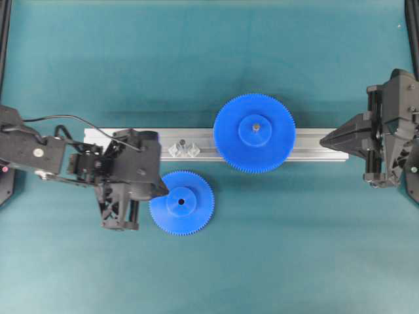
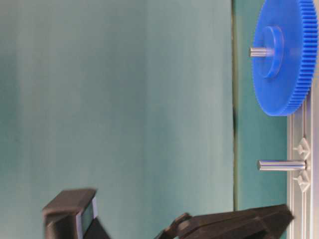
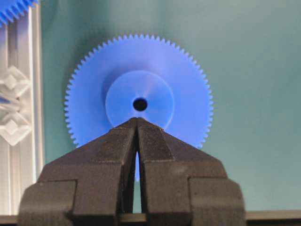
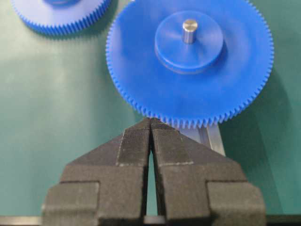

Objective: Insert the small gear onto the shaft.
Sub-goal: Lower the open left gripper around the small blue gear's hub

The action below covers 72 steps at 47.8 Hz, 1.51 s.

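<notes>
Two closed grippers (image 3: 137, 123) (image 4: 150, 123), two blue gears (image 1: 182, 202) (image 1: 255, 133), one shaft (image 2: 281, 165)

Teal table (image 1: 196, 59) bears rail (image 1: 314, 145) (aluminium), small gear (image 1: 186, 203).

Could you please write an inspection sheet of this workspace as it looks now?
Surface: green table, with an aluminium rail lying across it.
Job's things: small gear flat on the table beside the rail, not mounted; shaft upright on the rail, bare.
Clutter: large gear already seated on its own pin.
Grippers: left gripper shut, fingers at the small gear's edge, holding nothing; right gripper shut, empty, over the rail's end.
Cables: black cable looping along the left arm.
Surroundings: nothing seen.
</notes>
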### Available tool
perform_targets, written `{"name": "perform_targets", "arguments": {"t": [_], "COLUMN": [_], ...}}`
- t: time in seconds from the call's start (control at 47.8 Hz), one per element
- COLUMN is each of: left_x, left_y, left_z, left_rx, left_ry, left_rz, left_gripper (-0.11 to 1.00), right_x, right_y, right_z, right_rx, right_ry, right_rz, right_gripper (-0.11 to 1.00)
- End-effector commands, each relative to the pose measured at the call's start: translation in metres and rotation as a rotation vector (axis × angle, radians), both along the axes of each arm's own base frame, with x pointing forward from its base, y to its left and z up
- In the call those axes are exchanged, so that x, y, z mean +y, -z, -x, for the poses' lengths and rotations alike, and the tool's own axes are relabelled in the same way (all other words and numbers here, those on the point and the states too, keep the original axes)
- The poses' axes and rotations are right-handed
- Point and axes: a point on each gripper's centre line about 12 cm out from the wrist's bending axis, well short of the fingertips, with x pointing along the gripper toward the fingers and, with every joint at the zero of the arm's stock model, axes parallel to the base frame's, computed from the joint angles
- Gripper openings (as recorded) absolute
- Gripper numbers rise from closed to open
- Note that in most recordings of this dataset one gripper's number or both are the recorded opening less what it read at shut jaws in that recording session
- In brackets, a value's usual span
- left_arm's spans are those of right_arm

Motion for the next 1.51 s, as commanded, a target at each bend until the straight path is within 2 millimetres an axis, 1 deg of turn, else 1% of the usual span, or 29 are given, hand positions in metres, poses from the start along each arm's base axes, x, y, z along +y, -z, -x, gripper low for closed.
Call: {"name": "perform_targets", "arguments": {"t": [0.0,0.23,0.482,0.733,0.879,1.089,1.256,1.487], "left_x": [-0.003,-0.004,-0.006,-0.008,-0.009,-0.009,-0.010,-0.012], "left_y": [-0.012,-0.009,-0.001,0.001,0.003,0.008,0.008,0.008], "left_z": [-0.009,-0.024,-0.035,-0.051,-0.055,-0.056,-0.061,-0.067], "left_rx": [-0.011,0.055,0.176,0.194,0.205,0.267,0.302,0.306], "left_ry": [0.004,0.003,0.001,0.003,0.005,0.005,0.005,0.011], "left_rz": [0.001,-0.008,-0.025,-0.029,-0.031,-0.040,-0.045,-0.047], "left_gripper": [0.00,0.00,0.00,0.00,0.00,0.00,0.00,0.00], "right_x": [-0.001,-0.001,-0.001,-0.001,-0.001,-0.001,-0.001,-0.001], "right_y": [-0.009,-0.008,-0.007,-0.007,-0.007,-0.007,-0.006,-0.006], "right_z": [-0.006,-0.007,-0.007,-0.007,-0.007,-0.007,-0.006,-0.006], "right_rx": [-0.025,-0.022,-0.017,-0.016,-0.017,-0.017,-0.016,-0.017], "right_ry": [0.006,0.006,0.006,0.005,0.007,0.006,0.006,0.007], "right_rz": [-0.001,-0.002,-0.002,-0.004,-0.003,-0.002,-0.002,-0.003], "right_gripper": [0.06,0.06,0.06,0.06,0.06,0.06,0.06,0.06]}}
